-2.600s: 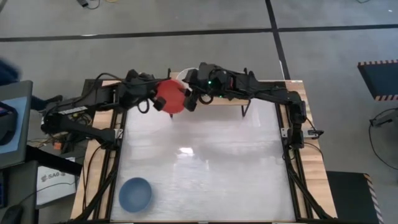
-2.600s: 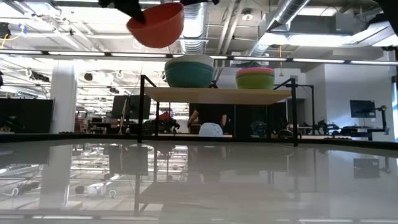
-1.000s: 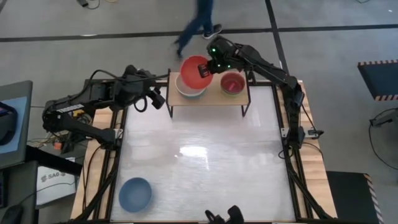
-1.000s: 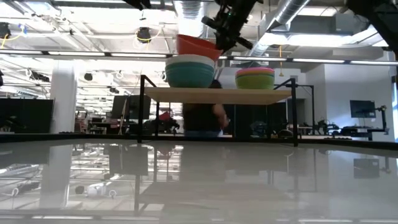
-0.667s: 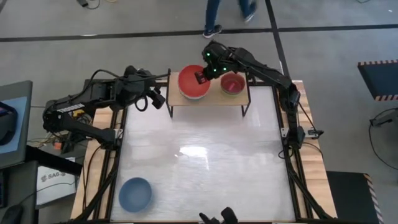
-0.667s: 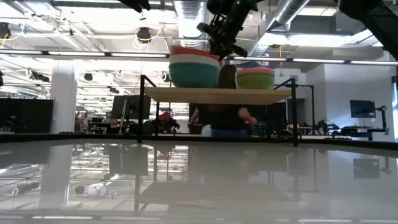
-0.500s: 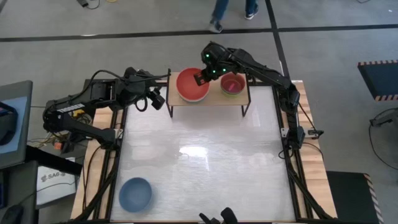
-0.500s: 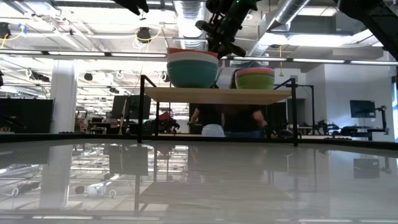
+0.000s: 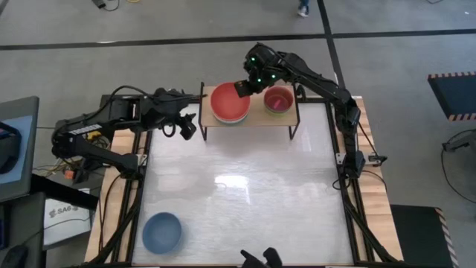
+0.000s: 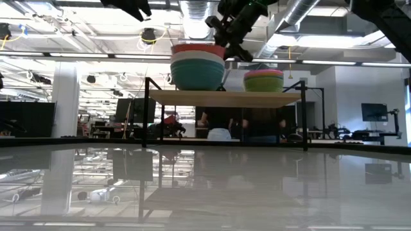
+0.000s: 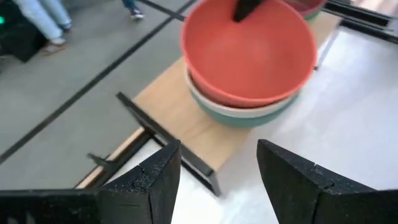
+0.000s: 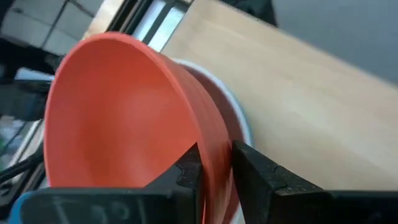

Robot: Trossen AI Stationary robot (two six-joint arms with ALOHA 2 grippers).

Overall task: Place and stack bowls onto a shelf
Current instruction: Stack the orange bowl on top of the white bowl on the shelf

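We see the right gripper point(image 12: 214, 167) with its two fingers pinching the rim of the red bowl point(image 9: 229, 103), one finger inside the wall and one outside, a grip that lets the bowl be lowered mouth-up into the one beneath it. The red bowl sits nested on top of a white bowl point(image 10: 196, 59), which in turn rests in a dark green bowl point(image 10: 196, 76), the three forming one stack at the left end of the shelf point(image 10: 225, 97). We judge the red bowl is seated or very nearly so, and that the grip remains only because the release has not yet come. Beside that stack on the same board stands a second, smaller stack: a pink bowl point(image 9: 278, 99) uppermost, with a lime green bowl point(image 10: 263, 82) under it. The left gripper point(image 11: 217, 168) hovers just off the shelf's left end, its fingers spread apart and holding nothing, waiting. Well away, near the front left corner of the table point(image 9: 245, 193), a light blue bowl point(image 9: 162, 231) lies alone and empty, not yet shelved.
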